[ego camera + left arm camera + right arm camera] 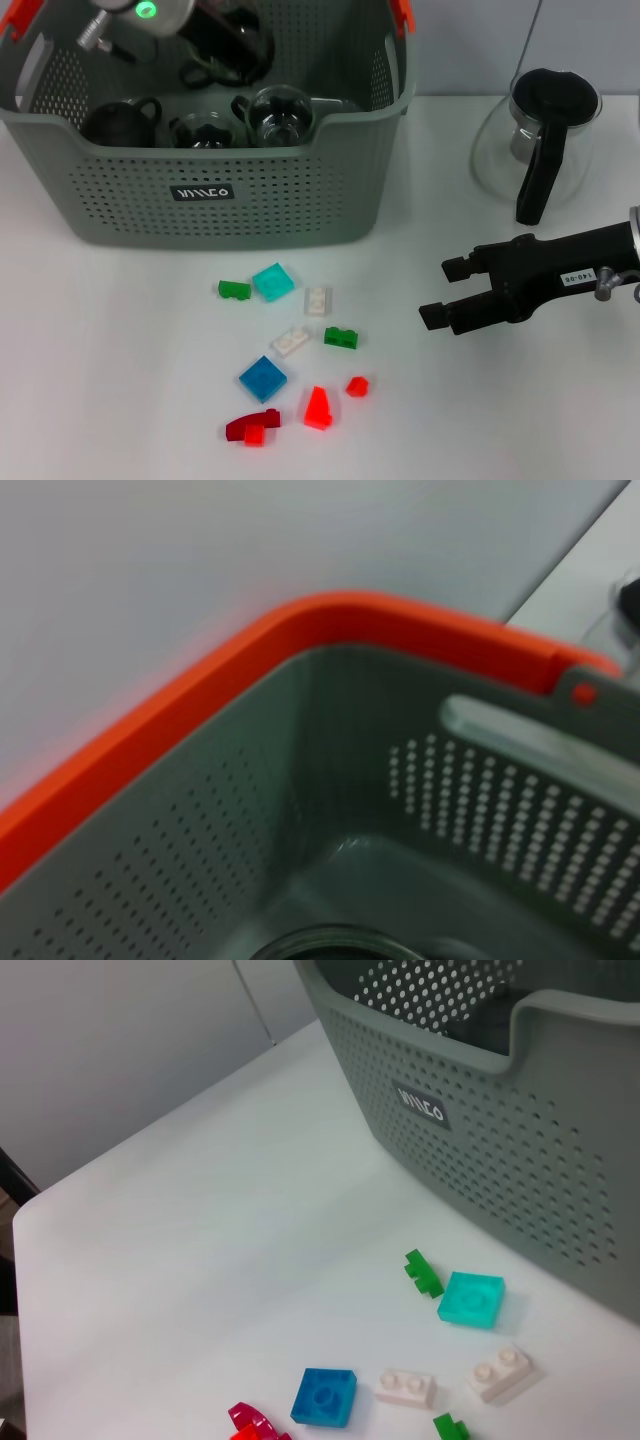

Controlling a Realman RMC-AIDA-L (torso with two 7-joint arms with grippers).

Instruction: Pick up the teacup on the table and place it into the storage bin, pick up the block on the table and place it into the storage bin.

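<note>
hard plastic is the story down here: a scatter of little blocks (pixel 290 355) lies on the white table (pixel 120 380) just in front of the storage bin (pixel 210 195). they look light, stiff and slick, so a pinch across the flat sides seems safest; the teal square (pixel 273 282) and blue square (pixel 263 379) sit low and offer little to bite. glass teacups (pixel 275 115) already rest inside the bin, and those look fragile, so anything dropped in wants a gentle release.

the right gripper (pixel 448 290) hovers low to the right of the blocks, fingers spread wide, holding nothing. the left gripper (pixel 135 22) is up over the bin's far side; whether it is clamped or loose, i cannot tell. a glass teapot (pixel 540 140) stands close behind the right arm, so the open room looks to be leftward, toward the blocks.
</note>
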